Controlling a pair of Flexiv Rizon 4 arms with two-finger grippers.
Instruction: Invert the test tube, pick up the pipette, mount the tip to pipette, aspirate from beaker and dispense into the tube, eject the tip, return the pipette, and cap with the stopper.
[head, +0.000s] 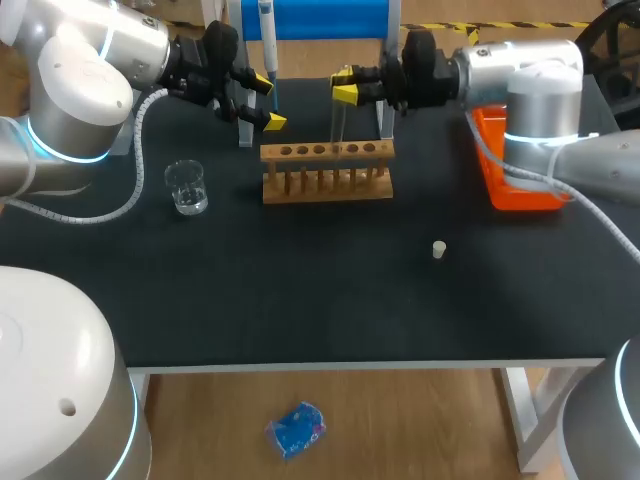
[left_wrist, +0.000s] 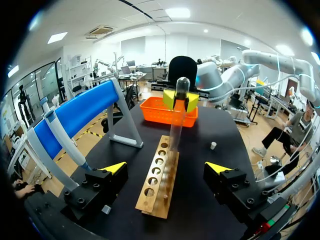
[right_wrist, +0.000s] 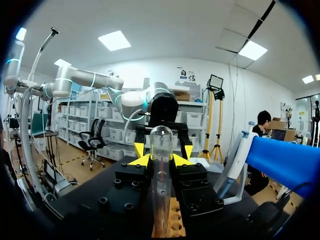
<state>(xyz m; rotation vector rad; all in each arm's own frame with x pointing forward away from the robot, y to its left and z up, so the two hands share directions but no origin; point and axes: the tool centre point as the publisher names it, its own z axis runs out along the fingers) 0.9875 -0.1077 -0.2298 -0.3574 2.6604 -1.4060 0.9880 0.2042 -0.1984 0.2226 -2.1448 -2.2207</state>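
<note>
My right gripper (head: 345, 86) is shut on a clear test tube (head: 338, 122), which it holds upright over the wooden rack (head: 327, 172). The tube's rounded closed end (right_wrist: 161, 137) points up between the yellow tips of the right gripper (right_wrist: 161, 161). My left gripper (head: 268, 105) stands open at the rack's far left end, facing the tube (left_wrist: 177, 117) with nothing between its fingers. The pipette (head: 267, 40) hangs on the blue stand (head: 315, 18) behind the rack, beside the left gripper (left_wrist: 166, 168). A glass beaker (head: 187, 187) stands left of the rack. A small white stopper (head: 438, 249) lies to the front right.
An orange tray (head: 517, 172) sits at the table's right edge under my right arm. The blue stand's legs (head: 384, 110) rise just behind the rack. The rack (left_wrist: 159, 175) runs lengthwise between the left gripper's fingers, below them.
</note>
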